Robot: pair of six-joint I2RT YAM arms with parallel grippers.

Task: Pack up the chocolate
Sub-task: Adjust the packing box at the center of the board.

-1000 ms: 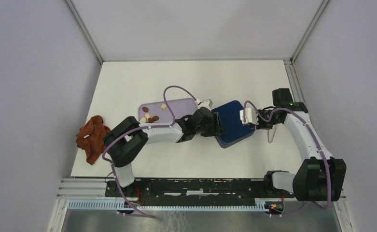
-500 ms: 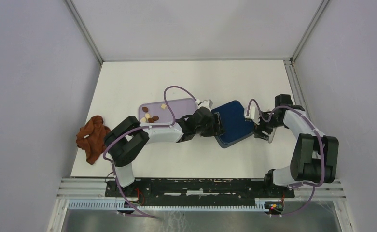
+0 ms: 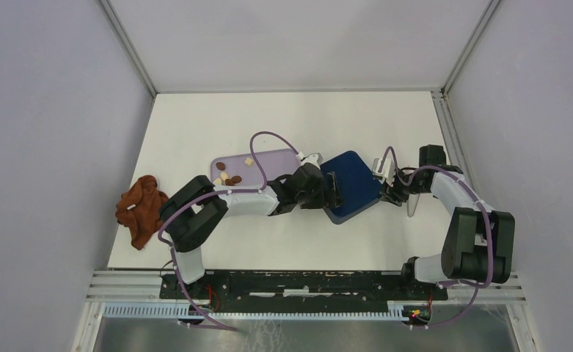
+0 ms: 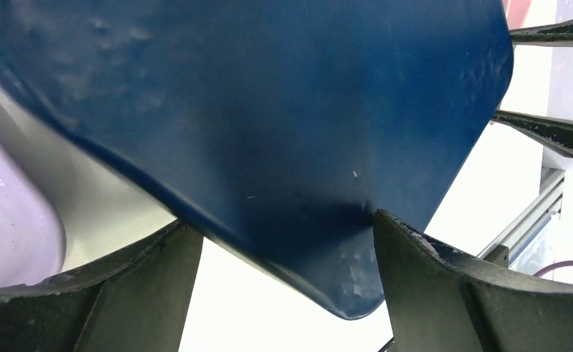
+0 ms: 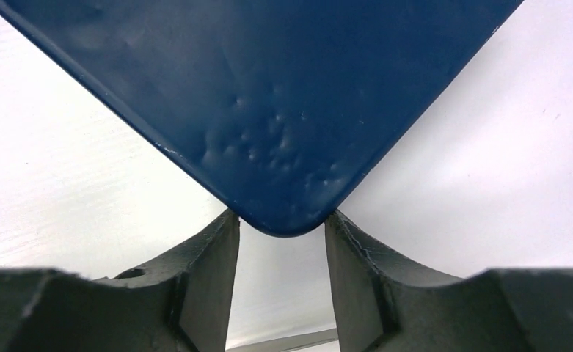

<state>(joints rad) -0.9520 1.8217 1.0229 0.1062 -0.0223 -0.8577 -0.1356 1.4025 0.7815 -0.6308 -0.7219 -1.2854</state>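
Several chocolate pieces (image 3: 228, 178), brown and cream, lie at the left end of a lavender tray (image 3: 276, 158). A dark blue lid (image 3: 353, 183) sits right of the tray, between both grippers. My left gripper (image 3: 332, 191) is at the lid's left side. In the left wrist view its jaws (image 4: 283, 220) stand wide open around a raised corner of the lid (image 4: 268, 110), whose edge touches the right finger. My right gripper (image 3: 387, 192) is at the lid's right corner. In the right wrist view it is open (image 5: 281, 214), and that corner of the lid (image 5: 268, 88) reaches just between the fingertips.
A reddish-brown cloth (image 3: 142, 207) lies crumpled at the table's left edge. A pale slim object (image 3: 413, 206) rests on the table right of the lid, beside the right forearm. Grey walls enclose the table on three sides.
The right gripper has come lower and turned at the lid's right corner. The left jaws have spread wider. The lid has shifted slightly.
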